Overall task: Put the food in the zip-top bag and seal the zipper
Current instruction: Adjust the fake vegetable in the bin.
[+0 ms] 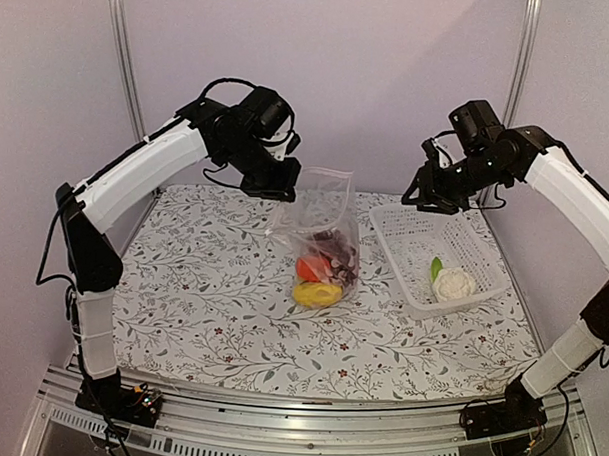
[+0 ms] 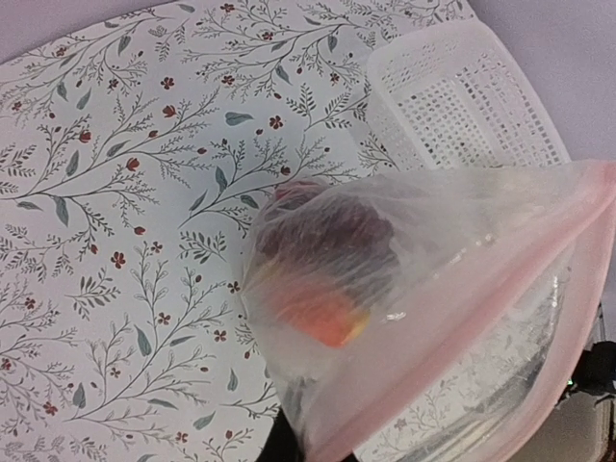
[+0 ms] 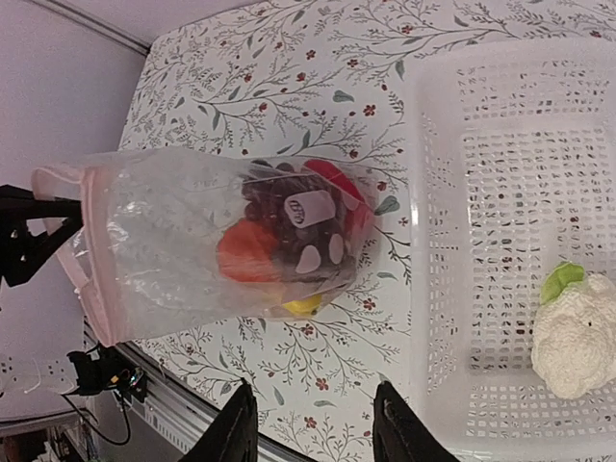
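Left gripper (image 1: 278,185) is clamped on the mouth edge of the zip-top bag (image 1: 320,214), holding it upright with the bottom resting on the table (image 1: 202,284). Its fingers are hidden in its own wrist view, so the clamp is judged from the top and right wrist views. Right gripper (image 3: 313,428) is partly open and empty, hovering over the far end of the basket (image 1: 414,232). The bag stands mid-table, just beside the basket's left wall. Inside, piled at the bottom: 1 dark purple grape bunch (image 3: 298,226), 1 orange pumpkin (image 3: 248,250), 1 red pepper (image 3: 332,178), and yellow pieces (image 1: 317,294) lowest. At least one yellow piece; the exact count is not readable through the plastic. The zipper (image 3: 93,241) is a pale pink strip along the mouth, and it looks unsealed, with the mouth slack and gaping. Left outside: 1 white cauliflower (image 3: 577,332) with a green leaf, in the near end of the basket and the only item there. Status call: most of the food is loaded. Remaining are the cauliflower into the bag, then the zipper pressed shut. Totals: 1 bag, 1 basket, 4 or more items bagged, 1 not.
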Motion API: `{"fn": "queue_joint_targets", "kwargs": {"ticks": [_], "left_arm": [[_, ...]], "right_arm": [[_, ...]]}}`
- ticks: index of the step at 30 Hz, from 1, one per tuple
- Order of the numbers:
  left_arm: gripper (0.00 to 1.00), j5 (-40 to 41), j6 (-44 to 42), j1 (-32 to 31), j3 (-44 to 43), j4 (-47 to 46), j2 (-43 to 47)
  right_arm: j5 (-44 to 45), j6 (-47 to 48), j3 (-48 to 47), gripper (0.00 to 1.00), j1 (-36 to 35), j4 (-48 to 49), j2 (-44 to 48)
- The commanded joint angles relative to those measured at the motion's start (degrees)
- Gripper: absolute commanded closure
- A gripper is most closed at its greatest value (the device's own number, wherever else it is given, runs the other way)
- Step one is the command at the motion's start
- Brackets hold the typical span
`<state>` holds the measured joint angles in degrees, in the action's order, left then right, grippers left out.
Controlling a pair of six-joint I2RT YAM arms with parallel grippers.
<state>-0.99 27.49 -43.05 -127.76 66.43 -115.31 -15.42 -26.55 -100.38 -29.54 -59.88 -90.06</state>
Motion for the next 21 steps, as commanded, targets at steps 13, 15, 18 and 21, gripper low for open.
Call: {"fn": "queue_joint_targets", "kwargs": {"ticks": [13, 15, 18, 21], "left_arm": [[1.0, -3.7, -0.7, 1.3, 1.2, -2.1, 2.0], [1.0, -4.0, -0.7, 1.4, 1.2, -2.1, 2.0], [1.0, -3.9, -0.7, 1.5, 1.5, -2.3, 2.0], [1.0, -4.4, -0.7, 1.5, 1.8, -2.4, 2.0]], "right_arm": [[11.4, 6.7, 31.6, 0.64, 10.9, -1.3, 9.5], [11.9, 5.5, 33.8, 0.56, 11.2, -0.1, 10.7], [12.4, 4.5, 35.8, 0.53, 12.3, 0.7, 12.1], [13.0, 5.1, 36.9, 0.55, 13.1, 1.4, 11.0]]}}
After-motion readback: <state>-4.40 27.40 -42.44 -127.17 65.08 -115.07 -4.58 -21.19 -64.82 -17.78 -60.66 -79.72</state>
